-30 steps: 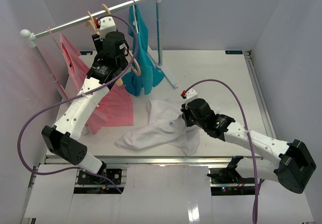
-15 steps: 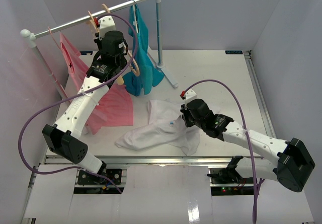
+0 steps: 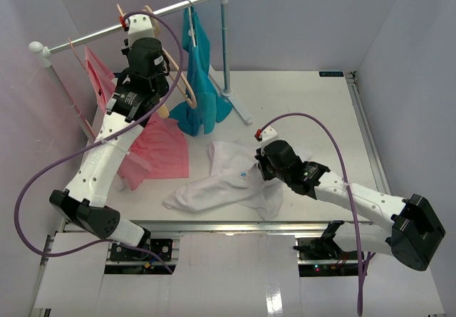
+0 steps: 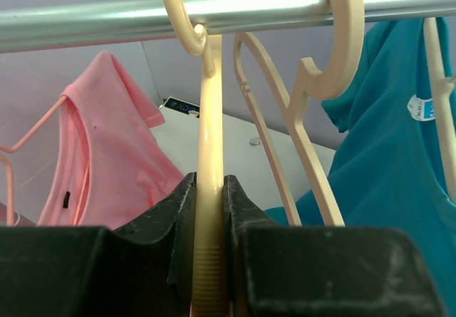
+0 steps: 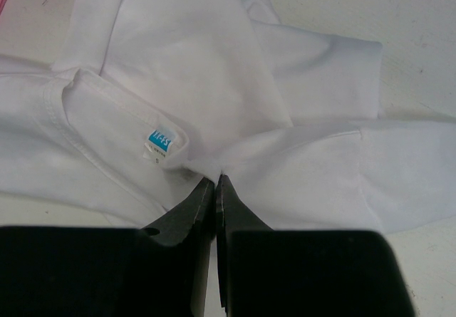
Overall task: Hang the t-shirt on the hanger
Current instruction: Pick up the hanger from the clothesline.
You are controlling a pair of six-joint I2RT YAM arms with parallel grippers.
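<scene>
A: Two sets of jaws. What does each hold?
B: Left jaws are narrowly parted, clamped on the pale beige hanger (image 4: 211,189), whose hook sits over the silver rail (image 4: 85,21) at the top of the frame.
A: And the plain white cloth t-shirt (image 3: 228,178)?
B: Crumpled on the bench (image 3: 306,103), lower centre. Right jaws are closed tight, pinching a fold beside its collar label (image 5: 159,139).

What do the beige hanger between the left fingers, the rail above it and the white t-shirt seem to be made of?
Hanger: smooth, pale cream, no grain visible, fine ribs low down; moulded plastic or painted wood, I cannot tell which. Rail: probably metal, silvery with a bright highlight along it. T-shirt: soft cloth, perhaps cotton, matt white, with folds and stitched hems.
</scene>
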